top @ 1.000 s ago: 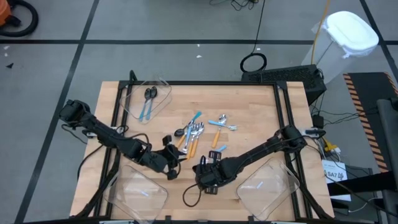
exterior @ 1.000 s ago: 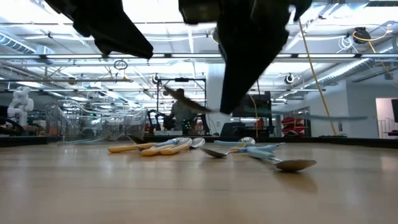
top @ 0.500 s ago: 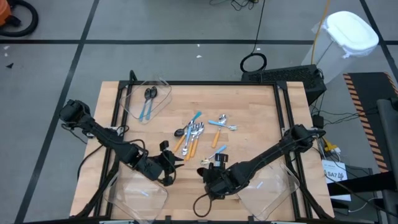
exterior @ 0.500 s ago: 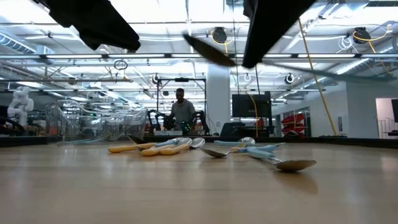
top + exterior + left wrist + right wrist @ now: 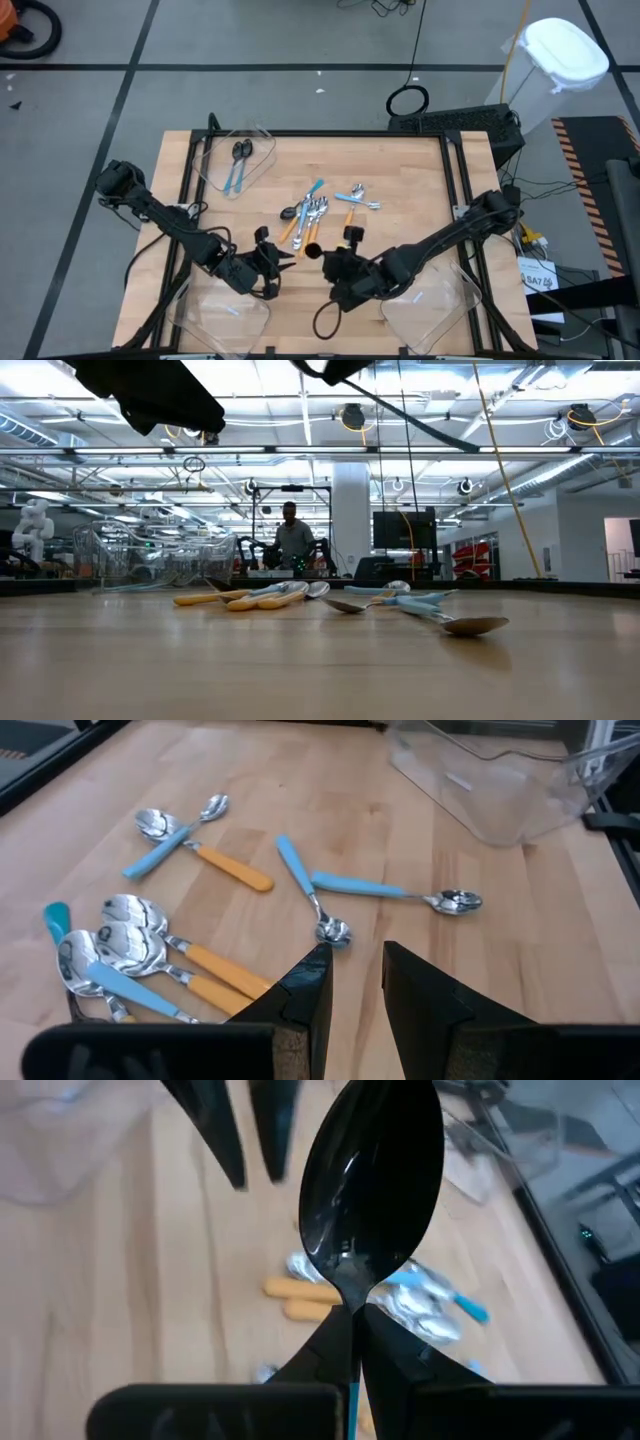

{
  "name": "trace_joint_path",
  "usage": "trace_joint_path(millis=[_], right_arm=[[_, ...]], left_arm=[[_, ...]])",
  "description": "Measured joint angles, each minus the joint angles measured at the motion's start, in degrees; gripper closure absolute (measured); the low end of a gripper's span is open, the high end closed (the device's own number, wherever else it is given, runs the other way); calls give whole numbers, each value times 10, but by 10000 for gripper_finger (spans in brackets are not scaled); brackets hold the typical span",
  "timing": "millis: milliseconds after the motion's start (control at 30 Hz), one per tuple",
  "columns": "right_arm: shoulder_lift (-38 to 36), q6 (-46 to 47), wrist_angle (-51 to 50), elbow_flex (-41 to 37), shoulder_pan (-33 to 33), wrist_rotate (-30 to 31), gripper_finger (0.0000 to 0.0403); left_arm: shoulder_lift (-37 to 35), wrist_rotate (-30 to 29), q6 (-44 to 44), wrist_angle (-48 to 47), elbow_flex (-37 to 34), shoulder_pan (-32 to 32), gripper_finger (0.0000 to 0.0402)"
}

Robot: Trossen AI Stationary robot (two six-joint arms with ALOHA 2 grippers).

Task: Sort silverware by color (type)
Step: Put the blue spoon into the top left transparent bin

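My right gripper (image 5: 352,1320) is shut on a black-bowled spoon (image 5: 375,1170) and hangs over the near middle of the table (image 5: 325,256), above the low view's field. My left gripper (image 5: 357,955) is open and empty, just to its left (image 5: 272,262). A pile of spoons (image 5: 312,212) with silver bowls and orange or light-blue handles lies flat mid-table. One dark-bowled spoon (image 5: 288,212) is at its left edge. A few more spoons (image 5: 360,197) lie to the right. Two dark spoons with blue handles (image 5: 238,160) lie in the far-left clear bin. My right gripper pinches the black spoon at its neck (image 5: 350,1295), just behind the bowl, between the two fingers. A sliver of light-blue handle shows back between them. The bowl sticks out past the fingertips along the fingers, and the spoon is lifted clear of the table.
A clear bin sits at the near-left corner (image 5: 225,312), another at the near-right (image 5: 430,305), and a third at the far left (image 5: 255,150). Bare wood lies between the pile and the near edge. A person stands in the room beyond the table (image 5: 290,540).
My right gripper has risen with the black spoon, which climbed from mid-height to the top of the low view. It has also shifted toward the spoon pile. My left gripper has drawn back slightly toward the table's near-left.
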Motion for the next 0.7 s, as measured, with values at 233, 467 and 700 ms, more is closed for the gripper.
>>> trace_joint_path(millis=[233, 467, 700], right_arm=[[-3, 71, -103, -13, 0, 33, 393], [-33, 44, -104, -100, -13, 104, 395], [-70, -114, -95, -160, -69, 131, 397]], left_arm=[[0, -2, -9, -2, 0, 0, 309], [0, -16, -10, 0, 0, 5, 309], [0, -48, 33, -1, 0, 37, 309]])
